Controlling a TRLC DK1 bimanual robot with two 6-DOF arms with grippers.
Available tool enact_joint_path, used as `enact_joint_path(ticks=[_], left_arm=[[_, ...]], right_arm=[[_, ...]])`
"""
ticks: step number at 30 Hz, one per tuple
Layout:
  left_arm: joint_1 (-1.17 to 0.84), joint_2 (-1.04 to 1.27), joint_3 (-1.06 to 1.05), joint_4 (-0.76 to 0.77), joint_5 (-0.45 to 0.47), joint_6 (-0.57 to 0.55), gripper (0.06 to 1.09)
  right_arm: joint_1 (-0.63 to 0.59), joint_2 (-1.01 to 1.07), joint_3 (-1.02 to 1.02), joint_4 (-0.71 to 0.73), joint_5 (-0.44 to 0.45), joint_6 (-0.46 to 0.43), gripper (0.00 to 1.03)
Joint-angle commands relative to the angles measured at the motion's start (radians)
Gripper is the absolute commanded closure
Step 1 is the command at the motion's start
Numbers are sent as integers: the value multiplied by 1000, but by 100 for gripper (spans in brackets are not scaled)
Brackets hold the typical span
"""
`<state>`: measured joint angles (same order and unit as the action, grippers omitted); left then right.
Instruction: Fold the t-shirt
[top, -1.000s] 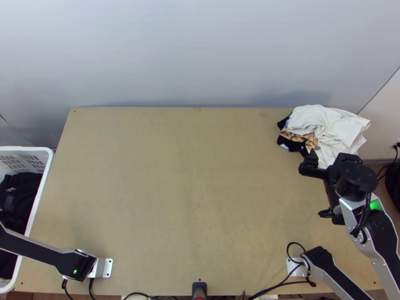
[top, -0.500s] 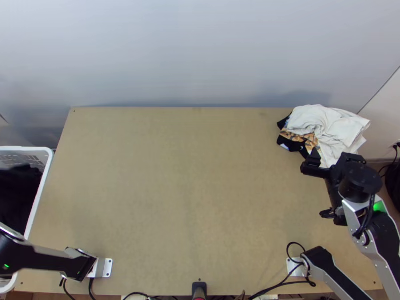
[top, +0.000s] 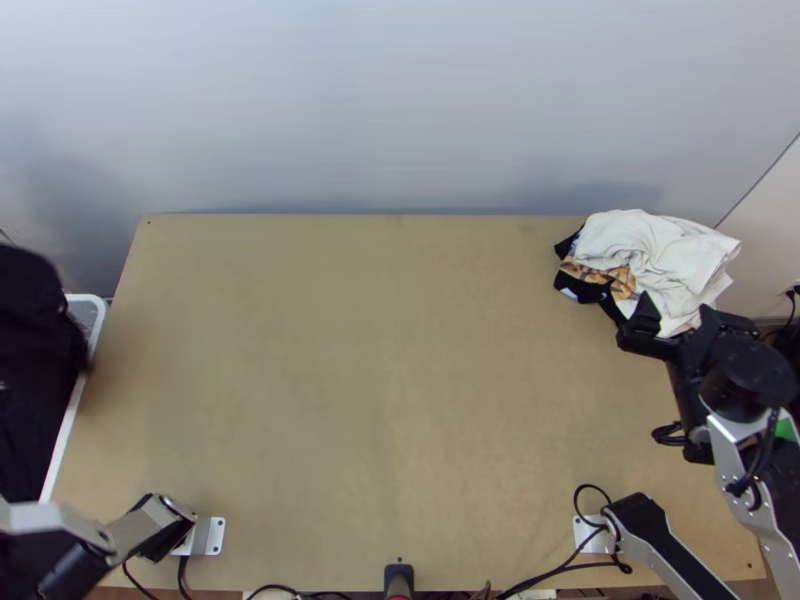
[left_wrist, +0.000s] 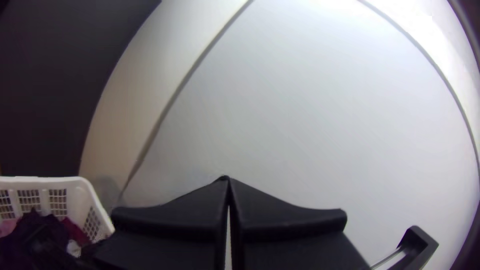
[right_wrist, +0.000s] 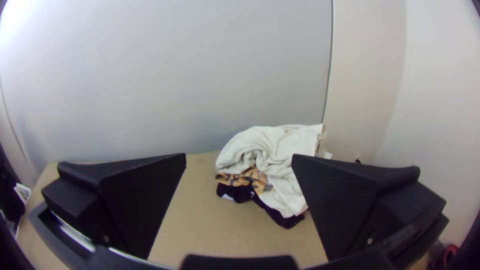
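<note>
Left gripper (left_wrist: 227, 179): pressed together, pinching black cloth (top: 35, 370) over basket (top: 66, 436). Right gripper (top: 676, 312): 2 fingers spread near white cloth (top: 650, 250)

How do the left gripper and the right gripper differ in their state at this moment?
The left gripper has its fingers together; the right gripper has them wide apart. The left gripper seems to hold the black cloth over the basket; the right gripper holds nothing and faces the bunched white cloth. Both have flat black fingers.
</note>
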<state>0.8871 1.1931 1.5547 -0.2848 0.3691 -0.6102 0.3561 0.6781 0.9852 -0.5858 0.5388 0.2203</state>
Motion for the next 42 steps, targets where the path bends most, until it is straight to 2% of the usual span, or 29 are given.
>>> enact_joint_path(ticks=[1, 5, 11, 13, 16, 19, 24, 28, 35, 42], left_arm=[[-243, -148, 68, -59, 8, -5, 105], [-510, -184, 54, -159, -47, -2, 105], [-933, -227, -90, -208, -233, 9, 105], [-1106, -233, -148, -208, -332, 29, 105], [-1306, -228, -216, -183, -447, 61, 105], [-1458, -204, -268, -155, -522, 105, 105], [-1648, -136, -320, -100, -592, 178, 105], [-1763, -29, -297, -28, -641, 185, 105], [-1966, 224, -143, 32, -705, 185, 105], [-2042, 461, 79, 76, -707, 185, 105]], right_arm=[[-11, -18, 61, -40, 0, -1, 4], [-31, -31, 82, -89, 0, -1, 4], [-46, -75, 93, -137, -2, 17, 5], [-65, -78, 101, -170, -5, 33, 4], [-74, -89, 102, -220, -5, 47, 4], [-77, -103, 104, -247, -5, 54, 4], [-86, -115, 99, -273, -5, 57, 4], [-105, -121, 90, -276, -5, 60, 4], [-146, -121, 92, -282, -5, 60, 4], [-209, -126, 89, -299, -5, 60, 4]])
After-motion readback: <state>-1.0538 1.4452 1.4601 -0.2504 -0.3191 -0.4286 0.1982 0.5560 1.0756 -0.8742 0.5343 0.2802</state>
